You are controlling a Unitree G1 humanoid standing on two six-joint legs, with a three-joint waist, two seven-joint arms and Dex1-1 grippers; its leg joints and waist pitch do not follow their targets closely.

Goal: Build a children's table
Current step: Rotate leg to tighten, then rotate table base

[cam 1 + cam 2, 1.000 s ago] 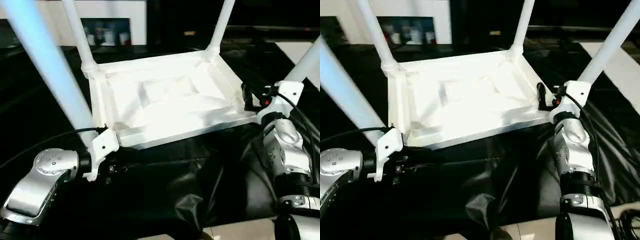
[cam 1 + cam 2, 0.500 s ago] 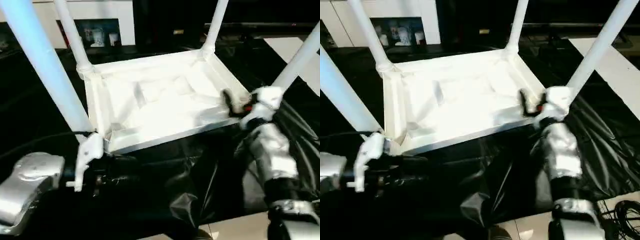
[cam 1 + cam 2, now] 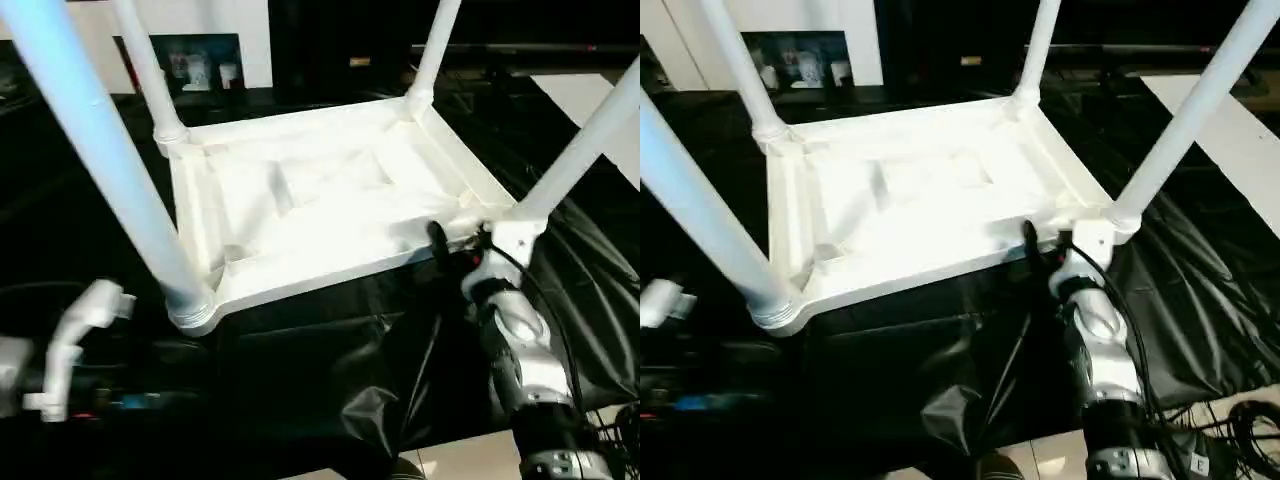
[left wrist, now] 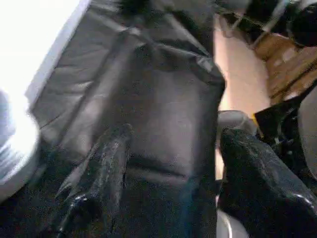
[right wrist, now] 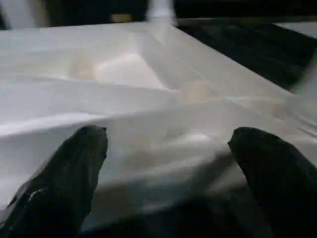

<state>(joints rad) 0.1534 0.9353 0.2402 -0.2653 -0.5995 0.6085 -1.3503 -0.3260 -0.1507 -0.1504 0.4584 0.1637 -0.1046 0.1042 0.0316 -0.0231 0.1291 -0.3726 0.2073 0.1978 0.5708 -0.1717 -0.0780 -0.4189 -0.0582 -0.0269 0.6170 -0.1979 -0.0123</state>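
All four legs (image 3: 95, 150) run out of view; items on the background shelf (image 3: 200, 65) are too blurred to identify.

surface: black plastic sheet (image 3: 330, 370) | back: white wall (image 3: 255, 40) | floor: pale (image 4: 242, 74)

tabletop (image 3: 330, 215): white plastic, smooth, kinda glossy where the light hits
legs (image 3: 95, 150): same white plastic, smooth tubes
sheet (image 3: 330, 370): black, shiny, wrinkly, looks like plastic film, lower middle
forearm (image 3: 525, 350): silver metal look, satin, lower right
fingers (image 5: 64, 178): black, smooth, slight sheen
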